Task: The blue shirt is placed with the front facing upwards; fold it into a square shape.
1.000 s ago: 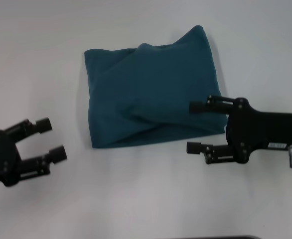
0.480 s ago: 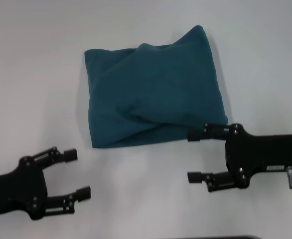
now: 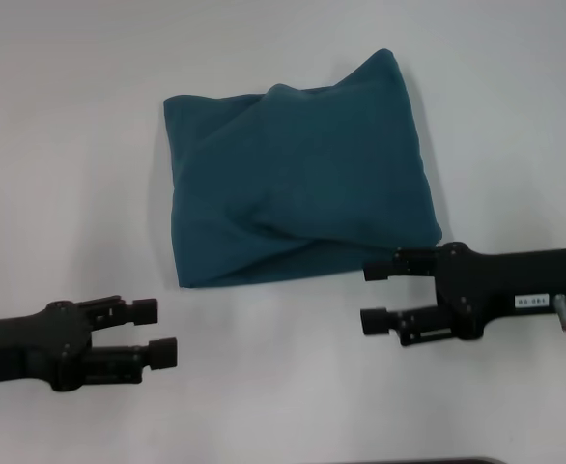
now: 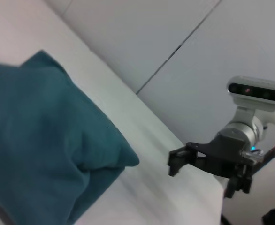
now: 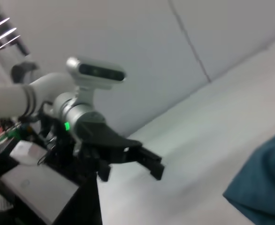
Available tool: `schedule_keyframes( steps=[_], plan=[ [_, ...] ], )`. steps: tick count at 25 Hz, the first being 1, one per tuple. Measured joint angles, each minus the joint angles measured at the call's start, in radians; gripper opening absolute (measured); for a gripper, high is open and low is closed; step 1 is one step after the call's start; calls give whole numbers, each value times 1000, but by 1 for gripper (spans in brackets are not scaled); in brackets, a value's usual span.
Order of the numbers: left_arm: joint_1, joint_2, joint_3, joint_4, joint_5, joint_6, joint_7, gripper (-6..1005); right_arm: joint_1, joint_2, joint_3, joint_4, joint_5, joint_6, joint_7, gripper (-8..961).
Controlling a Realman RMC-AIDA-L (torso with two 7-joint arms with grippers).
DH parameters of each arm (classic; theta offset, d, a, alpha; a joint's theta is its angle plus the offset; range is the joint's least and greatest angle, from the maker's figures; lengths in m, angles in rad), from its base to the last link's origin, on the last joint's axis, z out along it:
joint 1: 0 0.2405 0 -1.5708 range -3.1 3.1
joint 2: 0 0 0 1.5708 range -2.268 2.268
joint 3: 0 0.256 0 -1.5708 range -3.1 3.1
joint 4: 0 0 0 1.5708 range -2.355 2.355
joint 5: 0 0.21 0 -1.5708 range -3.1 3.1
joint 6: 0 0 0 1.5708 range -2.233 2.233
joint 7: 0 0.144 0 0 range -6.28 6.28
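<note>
Flanking blue shirt (image 3: 297, 184): open end effectors (image 3: 375, 295).

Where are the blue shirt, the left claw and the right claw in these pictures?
blue shirt (image 3: 297, 188), head view, middle of the folded bundle.
left claw (image 3: 154, 332), head view, midway between its two fingertips.
right claw (image 3: 375, 296), head view, midway between its two fingertips.

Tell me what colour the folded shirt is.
Plain dark teal-blue shirt, clearest in the head view.
</note>
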Motion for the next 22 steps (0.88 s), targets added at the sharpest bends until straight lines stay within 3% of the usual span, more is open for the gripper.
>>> schedule_keyframes(
  steps=[22],
  plan=[
    [-40, -5, 13, 5, -4, -39, -58, 920, 21, 7, 5, 37, 2, 65, 56, 882]
  ],
)
